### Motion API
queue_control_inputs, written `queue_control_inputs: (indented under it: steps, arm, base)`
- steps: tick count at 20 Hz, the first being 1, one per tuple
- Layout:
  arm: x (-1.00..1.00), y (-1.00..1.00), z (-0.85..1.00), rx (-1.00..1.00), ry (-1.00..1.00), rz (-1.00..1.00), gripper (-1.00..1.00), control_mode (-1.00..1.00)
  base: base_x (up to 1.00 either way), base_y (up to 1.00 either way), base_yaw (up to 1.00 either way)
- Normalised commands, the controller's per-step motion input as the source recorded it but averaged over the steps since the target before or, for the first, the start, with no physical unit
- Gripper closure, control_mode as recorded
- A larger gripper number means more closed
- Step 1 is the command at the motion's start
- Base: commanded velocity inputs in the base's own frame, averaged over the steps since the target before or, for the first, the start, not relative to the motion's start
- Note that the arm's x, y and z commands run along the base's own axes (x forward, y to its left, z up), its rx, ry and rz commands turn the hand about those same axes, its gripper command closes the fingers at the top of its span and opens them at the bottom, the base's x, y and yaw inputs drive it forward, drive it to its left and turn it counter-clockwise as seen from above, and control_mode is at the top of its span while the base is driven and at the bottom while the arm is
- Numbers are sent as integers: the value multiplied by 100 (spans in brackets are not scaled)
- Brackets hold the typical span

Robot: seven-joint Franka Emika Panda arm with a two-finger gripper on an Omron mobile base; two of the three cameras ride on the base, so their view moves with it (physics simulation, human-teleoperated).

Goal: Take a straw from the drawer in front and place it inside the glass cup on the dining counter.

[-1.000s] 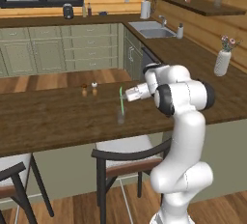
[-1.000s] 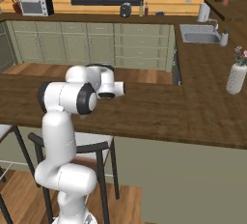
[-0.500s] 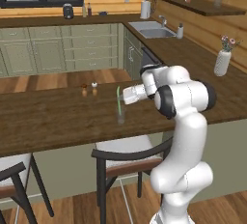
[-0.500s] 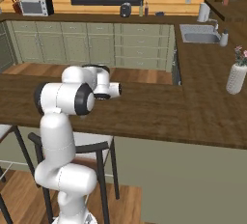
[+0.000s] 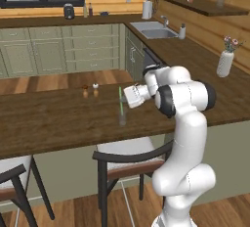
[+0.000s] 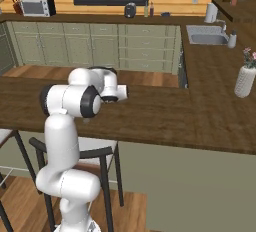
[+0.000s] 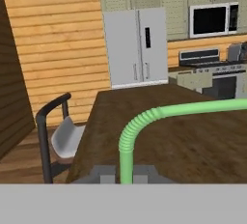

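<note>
Straw (image 5: 120, 99) is out of the drawer, clamped in the claw (image 5: 126, 97) above the cup (image 5: 122, 118) near the desk's (image 5: 58, 118) front edge. Remaining: lower it in and release.

On the dining counter (image 5: 58, 123), the two small shakers (image 5: 90, 90) stand at about 10 o'clock from the glass cup (image 5: 122, 118), near it but apart. The straw (image 5: 120, 100) rises upright over the cup and blocks the way straight above. Toward 9 o'clock the wood surface lies bare and a gripper could pass. At 6 o'clock, below the counter edge, a dark chair (image 5: 127, 155) stands.
</note>
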Motion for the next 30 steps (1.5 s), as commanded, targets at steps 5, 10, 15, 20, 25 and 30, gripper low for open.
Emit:
queue_control_inputs:
  steps: [5, 10, 15, 20, 25, 30]
  arm:
    - [-19, 0, -17, -1, -2, 6, 100, -100]
    - [-4, 7, -21, -5, 0, 3, 100, -100]
    - [0, 3, -9, -2, 0, 0, -100, -100]
    - [0, -1, 0, 0, 0, 0, -100, -100]
    - [0, -9, 0, 0, 0, 0, -100, -100]
    - [-1, -6, -1, -1, 0, 0, -100, -100]
  base:
    - [0, 0, 0]
    - [0, 0, 0]
    - [0, 0, 0]
    - [0, 0, 0]
    - [0, 0, 0]
    - [0, 0, 0]
